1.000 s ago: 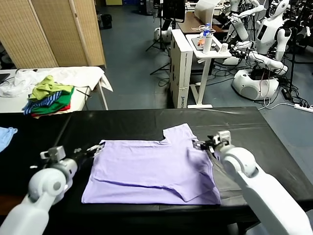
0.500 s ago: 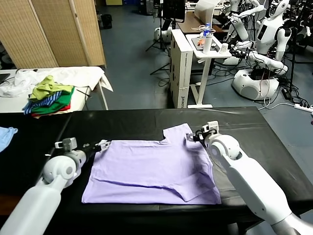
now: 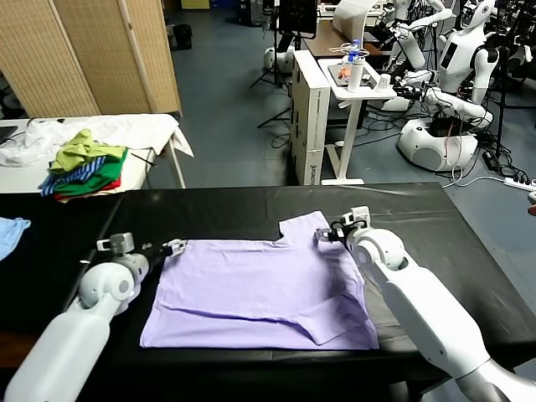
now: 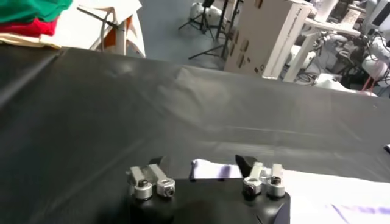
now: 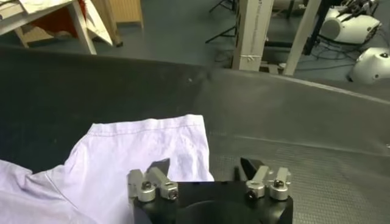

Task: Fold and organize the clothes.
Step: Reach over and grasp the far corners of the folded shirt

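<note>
Lavender T-shirt (image 3: 260, 289) lies flat on the black table (image 3: 469, 251); left gripper (image 3: 172, 247) and right gripper (image 3: 327, 235), jaws apart, straddle its far corners and should pinch both layers evenly before folding.

Both arms are clad in smooth, glossy white shells, rounded at the joints and tapering toward the wrists. A large ball-shaped housing in pale grey-white is seen just behind each wrist. The left gripper (image 3: 172, 248) and the right gripper (image 3: 327, 235) are built on black bodies. Short silver metal brackets are mounted at the base of each finger, each fastened with dark round-headed screws. The fingers (image 5: 159, 168) themselves are black and taper to pointed tips. Small grey blocks are fixed on top of both wrists.
</note>
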